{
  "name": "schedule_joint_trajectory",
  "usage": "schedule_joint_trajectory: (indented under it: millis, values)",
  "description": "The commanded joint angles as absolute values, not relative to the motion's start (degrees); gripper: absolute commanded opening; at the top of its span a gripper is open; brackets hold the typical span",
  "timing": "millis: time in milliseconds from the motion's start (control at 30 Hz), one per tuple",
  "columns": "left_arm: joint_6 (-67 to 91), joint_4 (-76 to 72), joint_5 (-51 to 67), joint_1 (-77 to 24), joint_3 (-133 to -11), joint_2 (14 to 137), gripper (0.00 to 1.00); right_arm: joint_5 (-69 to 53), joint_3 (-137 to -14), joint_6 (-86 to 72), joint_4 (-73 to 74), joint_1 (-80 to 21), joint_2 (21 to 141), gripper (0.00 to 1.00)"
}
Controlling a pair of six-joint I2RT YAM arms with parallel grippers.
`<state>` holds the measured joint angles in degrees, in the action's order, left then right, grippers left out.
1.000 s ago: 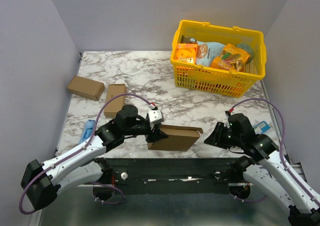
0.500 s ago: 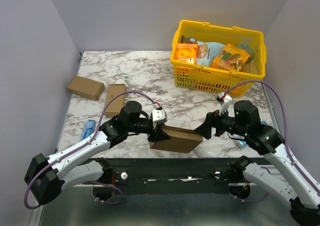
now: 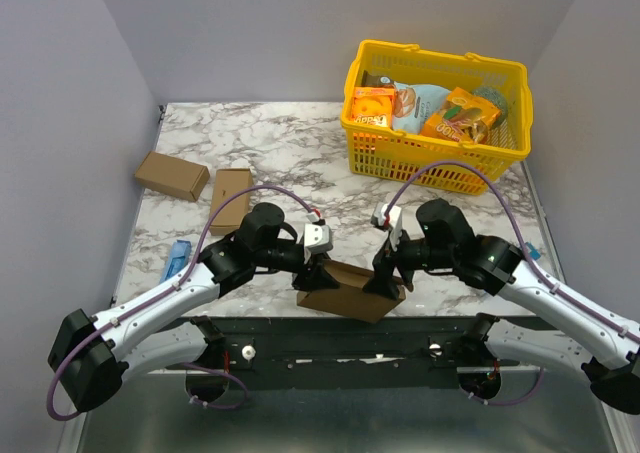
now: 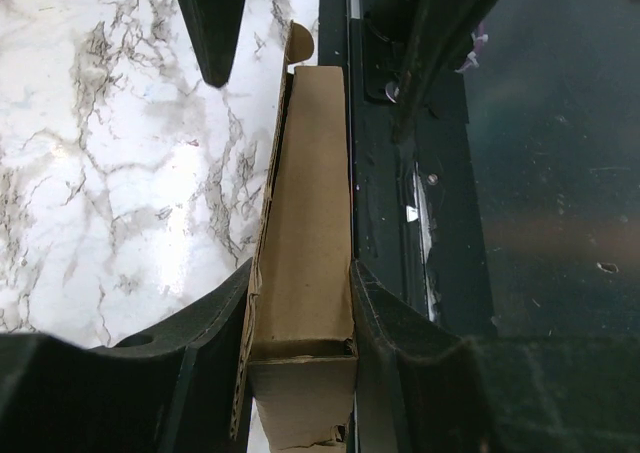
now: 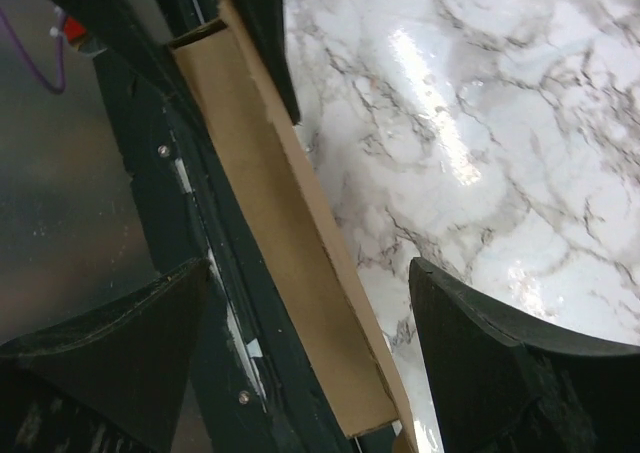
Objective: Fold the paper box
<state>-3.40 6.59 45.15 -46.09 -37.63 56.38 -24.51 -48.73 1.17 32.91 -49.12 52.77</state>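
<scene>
The paper box [image 3: 345,291], plain brown cardboard, is held up in the air over the table's near edge. My left gripper [image 3: 318,270] is shut on the box's left end; in the left wrist view both pads press the sides of the box [image 4: 308,223] at the gripper [image 4: 300,283]. My right gripper [image 3: 385,276] is open and straddles the box's right end. The right wrist view has the box [image 5: 290,263] running between the wide-apart fingers [image 5: 480,353], neither pad touching it. The right gripper's fingers [image 4: 210,23] also show at the far end in the left wrist view.
A yellow basket [image 3: 437,113] of snack packs stands at the back right. Two small cardboard boxes [image 3: 172,176] [image 3: 231,198] lie at the left, with a blue packet [image 3: 176,260] near the left edge. A black rail [image 3: 340,338] runs below the table's front edge.
My right arm has swung left from the table's right side to the box's right end and its jaws have opened wider. The raised right flap still sticks up. The left gripper has kept its hold.
</scene>
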Motion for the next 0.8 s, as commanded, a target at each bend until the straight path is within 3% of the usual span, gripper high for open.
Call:
schedule_joint_trajectory:
  millis: [0,100,400,433,533,567,600,667,767]
  values:
    - [-3.69,8.44,46.85,-45.97,-38.41,54.85,0.07,-26.10,-50.27,4.83,29.80,-51.76,55.63,0.88]
    - [-3.52,8.35,45.10,-45.88,-38.23,54.05,0.07,-23.91,-50.89,5.36,30.06,-53.78,57.21,0.82]
    - [-1.76,5.80,43.95,-44.65,-37.27,52.91,0.07,-12.57,-49.40,6.16,29.89,-60.03,58.27,0.47]
    - [-1.58,5.97,42.90,-44.65,-37.35,53.26,0.07,-10.83,-49.31,5.98,29.80,-60.29,58.01,0.39]
    - [-0.80,7.64,39.04,-44.47,-38.49,53.53,0.31,-3.90,-49.31,5.01,29.88,-60.21,57.48,0.29]
    - [-0.44,7.82,36.07,-43.95,-39.02,53.35,0.54,-2.30,-49.39,5.01,30.23,-60.21,57.39,0.29]
    - [-0.35,8.00,34.90,-43.34,-39.28,53.26,0.63,-0.55,-49.13,5.10,30.41,-60.21,57.39,0.28]
    - [-0.26,8.52,32.10,-42.11,-39.64,52.12,0.77,4.38,-48.96,5.80,30.93,-60.21,57.74,0.27]
    - [-0.18,8.26,30.42,-38.86,-39.81,49.23,0.84,8.60,-50.18,6.85,33.04,-60.29,59.14,0.27]
